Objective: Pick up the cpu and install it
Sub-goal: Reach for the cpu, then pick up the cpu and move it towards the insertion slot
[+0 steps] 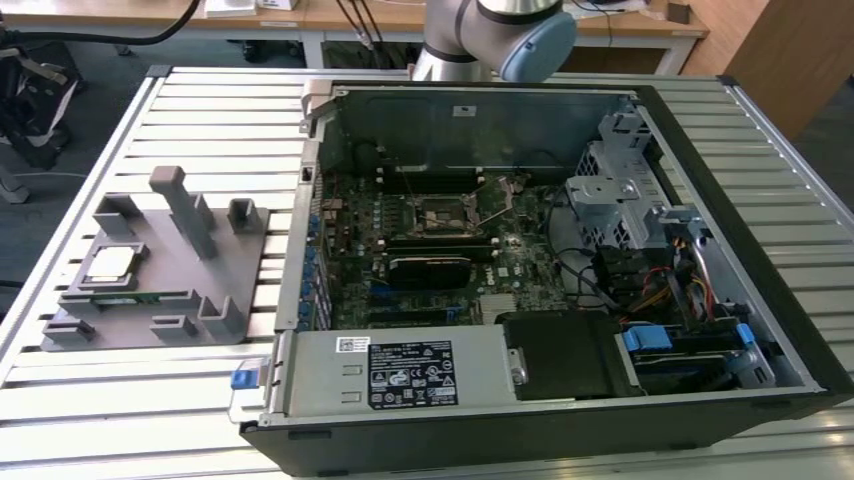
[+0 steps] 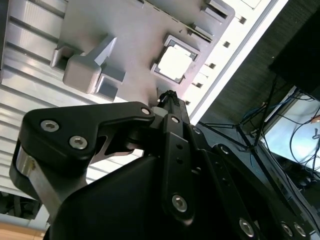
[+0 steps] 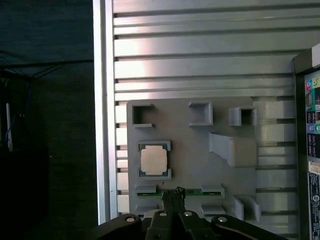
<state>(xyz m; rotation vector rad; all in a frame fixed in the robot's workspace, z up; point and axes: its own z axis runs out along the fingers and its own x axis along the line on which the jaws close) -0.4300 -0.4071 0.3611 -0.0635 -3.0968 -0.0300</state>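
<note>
Slatted metal tbl (image 3: 200,65); cpu (image 3: 153,160) in grey tray (image 3: 190,150); jaws closed.

Grey holder (image 1: 180,268) lies beside open computer case (image 1: 507,125) on slatted table (image 1: 214,110)

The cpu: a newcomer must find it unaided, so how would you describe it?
On the slatted table, at the exterior view's left of the open computer case, lies a grey fixture plate. The cpu sits in a framed pocket on it: a flat silvery square, unlike the narrow green memory stick alongside.
</note>
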